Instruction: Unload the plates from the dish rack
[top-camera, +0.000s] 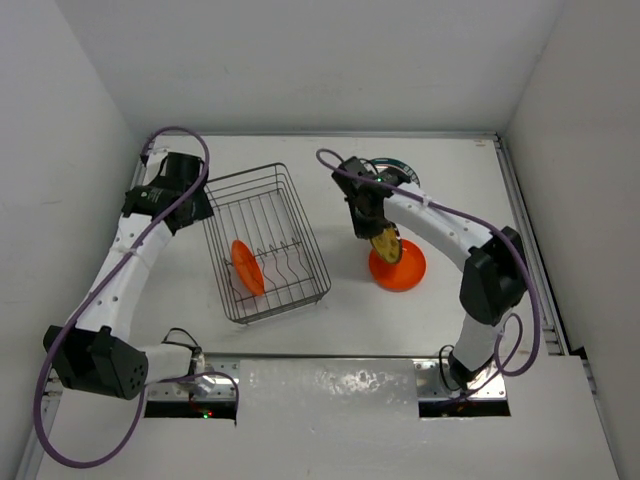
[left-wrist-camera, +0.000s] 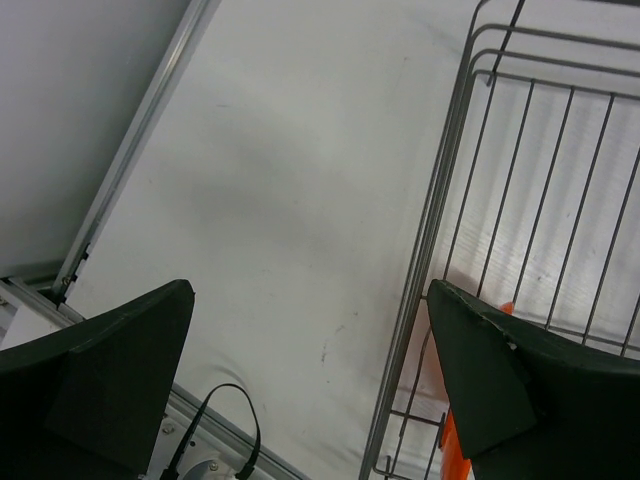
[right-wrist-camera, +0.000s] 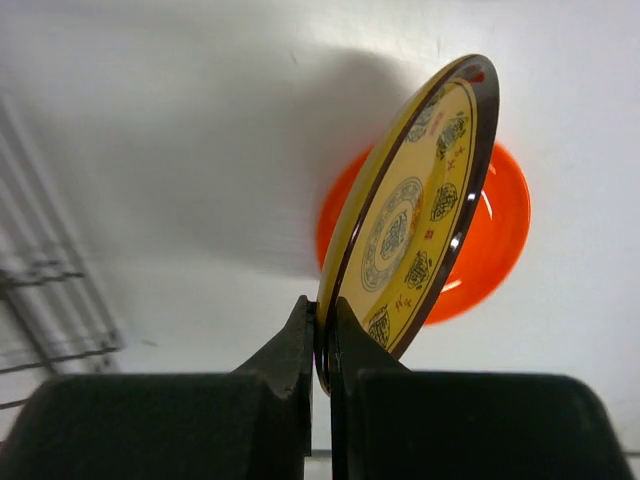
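Black left gripper (left-wrist-camera: 310, 295) gapes wide beside the grey wire dish rack (top-camera: 310, 228), one small orange plate (top-camera: 247, 266) upright inside. The right gripper (right-wrist-camera: 322, 335) pinches a yellow patterned plate (right-wrist-camera: 410, 225) by its rim above a flat orange plate (top-camera: 400, 272) on the surface (top-camera: 340, 310). Best to level it, then lower gently.

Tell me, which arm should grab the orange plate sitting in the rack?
Left. The left gripper is open, empty, right beside the dish rack holding that orange plate. The right gripper is shut on a yellow plate, away from the rack.
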